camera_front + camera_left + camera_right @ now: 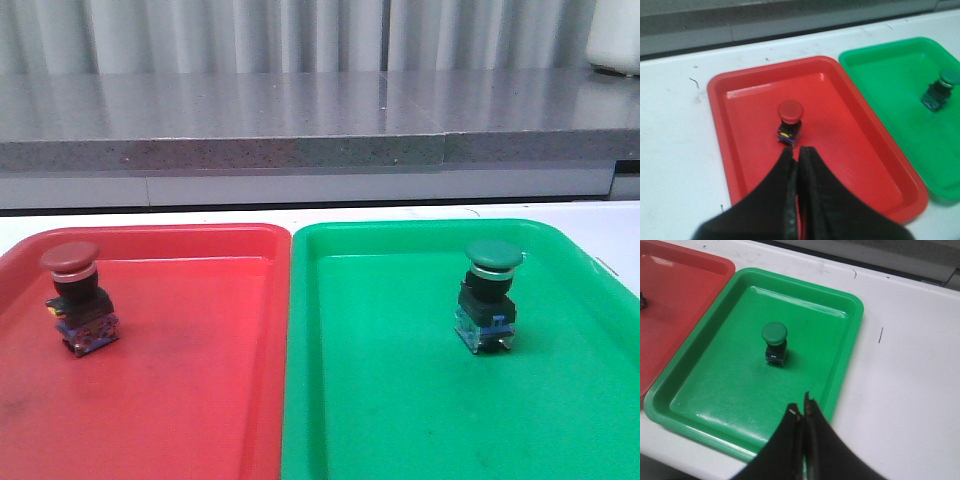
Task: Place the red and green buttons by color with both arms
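Observation:
The red button (78, 297) stands upright in the red tray (190, 400), toward its left side; the left wrist view shows the same red button (790, 120) in the red tray (850, 150). The green button (489, 293) stands upright in the green tray (400, 420), and the right wrist view shows this green button (775, 342) in the green tray (715, 385). My left gripper (798, 150) is shut and empty, hovering well above the height of the red button. My right gripper (802, 407) is shut and empty, over the green tray's rim, apart from the green button. Neither arm appears in the front view.
The two trays lie side by side on a white table (910, 390). A grey stone ledge (300, 120) runs along behind the table. The green tray (900, 95) and green button (941, 90) also show in the left wrist view.

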Robot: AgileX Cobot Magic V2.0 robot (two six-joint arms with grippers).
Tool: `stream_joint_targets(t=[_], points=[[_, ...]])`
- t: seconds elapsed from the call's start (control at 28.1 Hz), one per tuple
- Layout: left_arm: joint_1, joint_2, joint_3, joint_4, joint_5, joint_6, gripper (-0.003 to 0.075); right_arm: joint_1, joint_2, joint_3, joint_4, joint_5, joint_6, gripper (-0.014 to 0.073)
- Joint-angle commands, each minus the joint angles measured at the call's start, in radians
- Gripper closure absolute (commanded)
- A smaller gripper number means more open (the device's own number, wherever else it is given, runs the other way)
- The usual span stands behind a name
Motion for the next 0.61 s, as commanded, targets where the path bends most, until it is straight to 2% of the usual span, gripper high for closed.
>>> stream_joint_targets(t=[0.0, 0.18, 0.32, 0.53, 0.57], points=[[0.077, -0.081, 0.067, 0.0, -0.189, -0.006, 0.074, -0.004, 0.003, -0.025, -0.011, -0.062, 0.0, 0.0662], [0.187, -0.212, 0.291, -0.02, -0.455, -0.006, 0.074, -0.004, 0.003, -0.025, -0.011, -0.062, 0.0, 0.0662], [0.244, -0.289, 0.447, -0.031, -0.598, -0.006, 0.074, -0.004, 0.003, -0.025, -0.011, -0.062, 0.0, 0.0662], [0.261, -0.332, 0.632, -0.031, -0.878, -0.006, 0.074, -0.004, 0.003, -0.025, -0.011, -0.062, 0.0, 0.0662], [0.261, -0.332, 0.632, -0.031, -0.853, -0.006, 0.074, -0.004, 0.003, -0.025, -0.011, -0.062, 0.0, 0.0662]])
